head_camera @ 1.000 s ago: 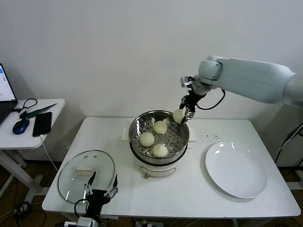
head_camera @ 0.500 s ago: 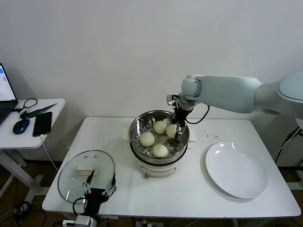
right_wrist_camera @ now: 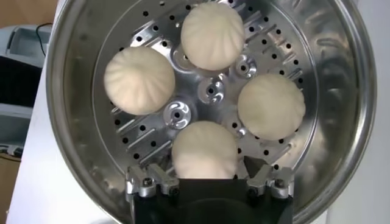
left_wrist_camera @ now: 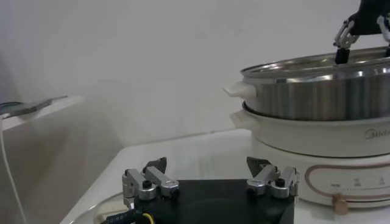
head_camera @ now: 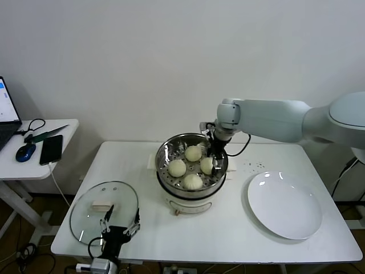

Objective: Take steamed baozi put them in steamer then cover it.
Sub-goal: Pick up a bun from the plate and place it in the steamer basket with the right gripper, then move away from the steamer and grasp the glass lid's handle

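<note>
Four smooth cream-white steamed baozi (right_wrist_camera: 212, 35)

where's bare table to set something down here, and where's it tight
Bare table runs along the near edge between the glass lid and the white plate, and behind the lid beside the steamer. The steamer is crowded: four baozi, with the right gripper at the rim.

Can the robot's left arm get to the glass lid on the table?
Probably yes. The left tool hangs open right at the near edge of the glass lid, whose white handle lies uncovered, with nothing between them.
</note>
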Available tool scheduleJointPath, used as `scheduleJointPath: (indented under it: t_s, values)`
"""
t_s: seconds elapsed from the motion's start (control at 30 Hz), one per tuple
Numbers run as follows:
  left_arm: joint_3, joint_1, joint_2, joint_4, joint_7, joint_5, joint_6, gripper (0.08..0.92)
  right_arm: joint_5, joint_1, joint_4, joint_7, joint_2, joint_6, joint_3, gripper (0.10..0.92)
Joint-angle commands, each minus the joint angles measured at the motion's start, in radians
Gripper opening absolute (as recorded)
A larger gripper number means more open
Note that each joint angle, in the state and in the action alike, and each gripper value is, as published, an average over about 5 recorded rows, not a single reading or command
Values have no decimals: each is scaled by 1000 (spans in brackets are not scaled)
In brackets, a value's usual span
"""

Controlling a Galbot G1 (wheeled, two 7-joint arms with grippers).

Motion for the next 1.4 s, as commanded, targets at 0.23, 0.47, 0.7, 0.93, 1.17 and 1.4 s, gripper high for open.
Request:
scheduleJointPath:
  t_s: [0.23,0.47,0.7,0.93,1.17,1.4]
  values:
    - [-2,4,3,-3,-4,2,2,823,0,80,56,21,-134,42,104,823]
    - [-21,10,4,-6,-6,6,0,823,42,128,137,150,-272,182,148,823]
    - [-36,20,3,-17,-9,19,-6,823,-19,-112,257,398,-503,297,400,823]
    - [-48,17,-4,-31,-13,41,-7,823,-65,-443,343,622,-647,405,758,823]
    - [-56,23,-22,-59,-14,92,-12,823,-136,-916,425,711,-699,397,1304,823]
    - [-85,43,-32,-92,4,202,-25,823,-197,-1411,514,731,-639,372,1826,823]
